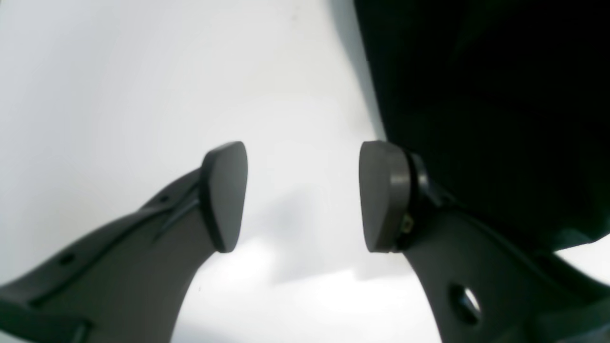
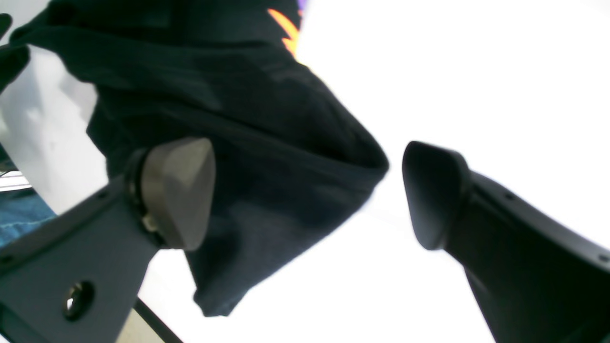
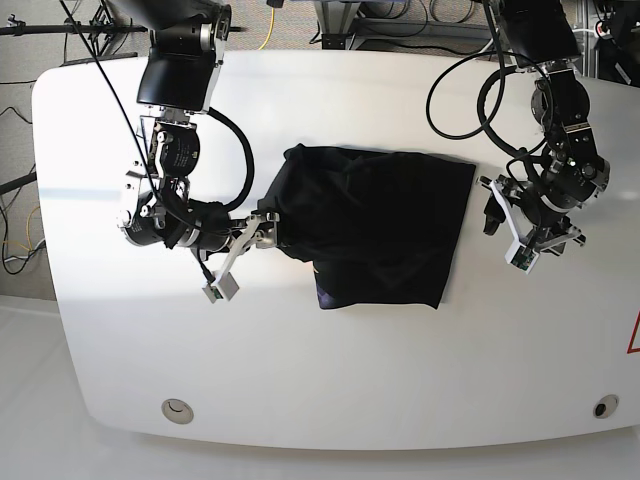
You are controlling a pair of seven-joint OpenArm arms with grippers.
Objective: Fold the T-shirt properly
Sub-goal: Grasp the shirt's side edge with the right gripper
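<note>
The T-shirt (image 3: 375,230) lies near the centre of the white table (image 3: 330,380), partly folded into a rough rectangle.

My right gripper (image 2: 305,195) sits at the shirt's 9 o'clock edge, jaws spread wide; a folded black hem reaches beneath them, one pad (image 2: 178,190) above the cloth, the other clear of it. Not clamped. An orange mark (image 2: 286,28) shows at 12 o'clock in the right wrist view.

My left gripper (image 1: 302,195) is off the shirt's 3 o'clock edge, jaws parted, only bare table between them.
</note>
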